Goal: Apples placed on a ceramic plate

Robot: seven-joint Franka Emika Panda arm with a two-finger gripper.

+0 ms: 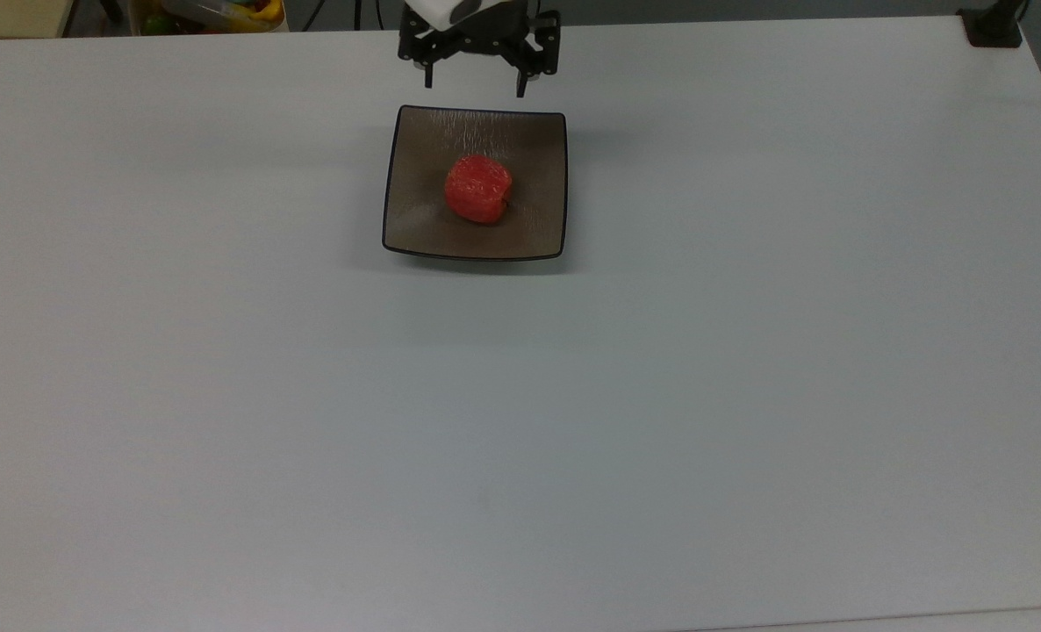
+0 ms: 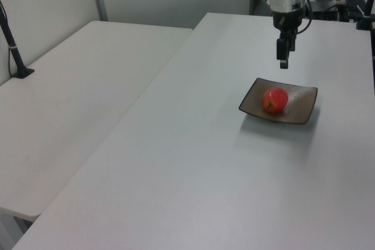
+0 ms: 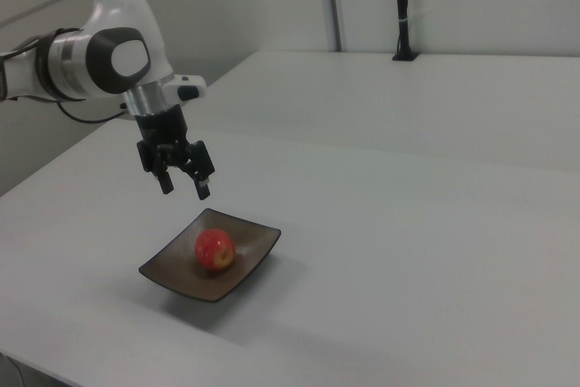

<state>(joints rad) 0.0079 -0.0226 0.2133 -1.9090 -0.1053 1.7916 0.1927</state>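
Note:
A small red apple (image 1: pixel 478 190) (image 2: pixel 275 99) (image 3: pixel 215 249) rests near the middle of the square brown ceramic plate (image 1: pixel 419 219) (image 2: pixel 302 106) (image 3: pixel 181 278), free of any grip. My gripper (image 1: pixel 475 88) (image 2: pixel 283 62) (image 3: pixel 185 188) hangs open and empty in the air, above and beyond the plate's far edge in the top view, up and to the left of the apple in the right view. Its two black fingers (image 3: pixel 202 189) point downward with a wide gap between them.
The plate sits on a wide white table (image 1: pixel 520 421). A bin of coloured items (image 1: pixel 213 13) stands past the table's far edge in the top view. A black post (image 3: pixel 401 15) rises at a second table's far side in the right view.

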